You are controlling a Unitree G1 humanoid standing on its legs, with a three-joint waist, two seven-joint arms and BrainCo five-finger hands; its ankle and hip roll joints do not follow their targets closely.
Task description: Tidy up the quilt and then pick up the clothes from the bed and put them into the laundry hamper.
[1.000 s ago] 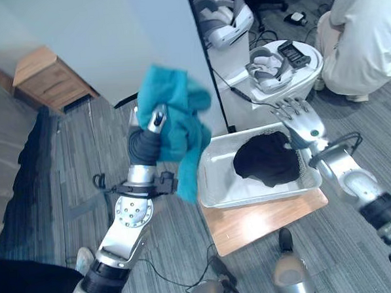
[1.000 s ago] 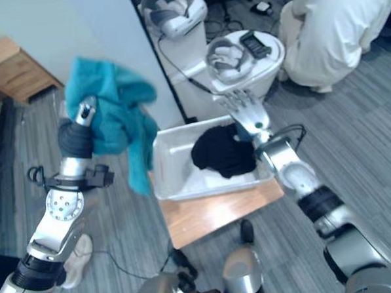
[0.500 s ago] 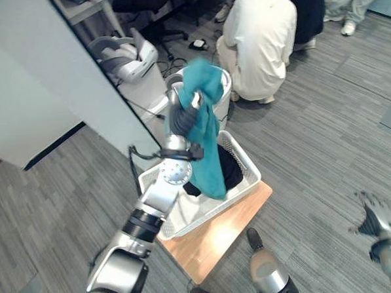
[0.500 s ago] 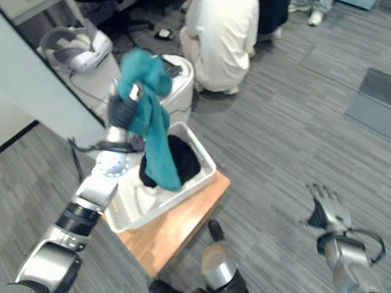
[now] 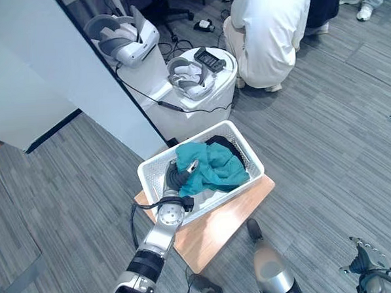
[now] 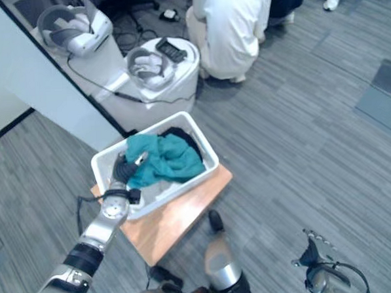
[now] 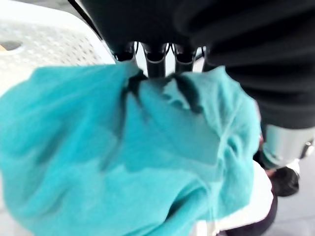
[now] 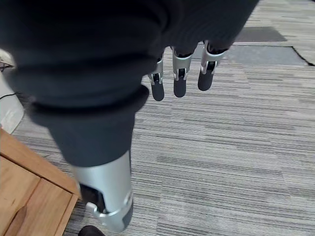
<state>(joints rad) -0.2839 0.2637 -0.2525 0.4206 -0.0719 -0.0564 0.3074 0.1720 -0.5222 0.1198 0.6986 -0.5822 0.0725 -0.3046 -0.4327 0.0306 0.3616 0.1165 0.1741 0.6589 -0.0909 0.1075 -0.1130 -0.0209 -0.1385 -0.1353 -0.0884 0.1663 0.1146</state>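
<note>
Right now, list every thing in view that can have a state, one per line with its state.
teal garment: lying in the hamper, on top of the dark garment
dark garment: in the hamper, mostly covered
laundry hamper: upright on the wooden stand
left hand: inside the hamper, against the teal garment
right hand: open, holding nothing

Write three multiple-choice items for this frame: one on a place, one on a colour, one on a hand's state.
1. Where is the teal cloth garment?
A. on the floor
B. in the white perforated plastic hamper
C. on the round white bin

2. What colour is the garment beneath it?
A. black
B. red
C. yellow

3. How is the right hand?
A. gripping cloth
B. holding the hamper
C. open, holding nothing

Key: B, the teal cloth lies inside the hamper walls by the left hand; A, the black garment peeks out behind; C, its fingers hang straight over bare carpet.
</note>
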